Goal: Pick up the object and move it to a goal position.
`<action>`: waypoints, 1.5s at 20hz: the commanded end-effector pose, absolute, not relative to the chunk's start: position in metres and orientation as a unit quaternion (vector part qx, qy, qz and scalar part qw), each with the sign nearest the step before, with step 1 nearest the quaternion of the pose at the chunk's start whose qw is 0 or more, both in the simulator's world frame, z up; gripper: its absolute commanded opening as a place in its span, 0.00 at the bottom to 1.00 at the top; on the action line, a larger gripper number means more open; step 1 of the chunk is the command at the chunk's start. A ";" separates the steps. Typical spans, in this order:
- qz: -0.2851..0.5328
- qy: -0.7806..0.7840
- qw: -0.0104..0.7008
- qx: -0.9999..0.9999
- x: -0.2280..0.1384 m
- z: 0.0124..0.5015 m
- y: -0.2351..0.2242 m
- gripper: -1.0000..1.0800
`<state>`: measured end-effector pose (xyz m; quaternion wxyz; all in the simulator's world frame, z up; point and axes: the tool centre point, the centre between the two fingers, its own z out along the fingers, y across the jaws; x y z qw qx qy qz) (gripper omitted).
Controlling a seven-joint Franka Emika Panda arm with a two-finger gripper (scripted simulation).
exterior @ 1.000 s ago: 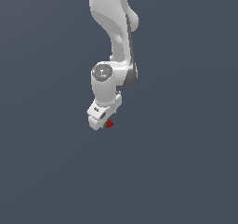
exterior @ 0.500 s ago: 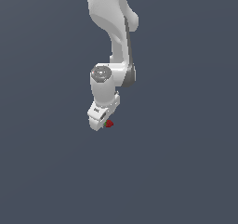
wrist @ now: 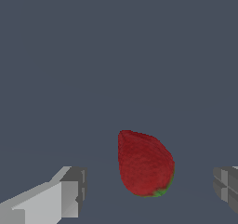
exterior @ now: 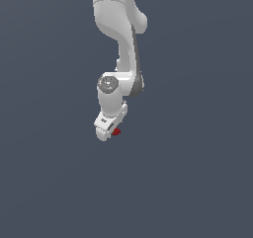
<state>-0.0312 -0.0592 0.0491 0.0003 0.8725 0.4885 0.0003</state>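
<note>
The object is a dark red, bumpy strawberry-like lump with a green bit at one end. In the wrist view it lies between the two grey fingertips, with a clear gap on each side, touching neither. My gripper is open around it. In the exterior view the white gripper points down at the flat grey surface, and only a small red part of the object shows beside it, on the exterior view's right of the hand.
The white arm comes down from above in the exterior view. A plain dark grey surface fills everything else.
The arm and gripper have barely shifted over the last second. The red object stays where it was beside the hand.
</note>
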 end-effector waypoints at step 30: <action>0.000 0.490 0.000 0.872 -0.022 0.060 -0.050 0.00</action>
